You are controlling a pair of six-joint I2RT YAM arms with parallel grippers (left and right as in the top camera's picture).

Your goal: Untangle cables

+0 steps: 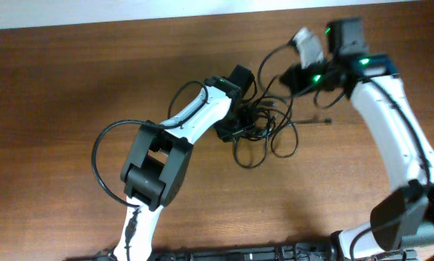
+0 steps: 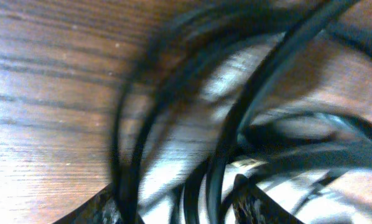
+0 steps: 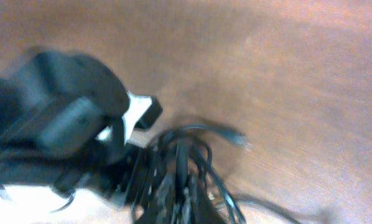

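— Where are the cables point(image 1: 264, 129)?

— Knotted into one bundle on the wooden counter point(image 1: 72, 87), a little beyond its middle (the side away from the arm bases). Loose loops trail toward the near edge, and one plug end point(image 1: 326, 122) sticks out straight to the right.

— And the left arm point(image 1: 195, 116)?

— It reaches in from the near left, its tip buried in the left side of the bundle. In its wrist view the cables point(image 2: 236, 124) cross right in front of the lens, blurred, over the wood grain. Its jaws are about half open.

— The right arm point(image 1: 380, 109)?

— It runs up the right side and bends inward. Its tip sits at the bundle's upper right, green lights point(image 1: 316, 77) lit. Its wrist view is smeared: the cables point(image 3: 180, 174) lie low in the middle, with the left arm point(image 3: 61, 118) a dark mass beside them. Its jaws are shut.
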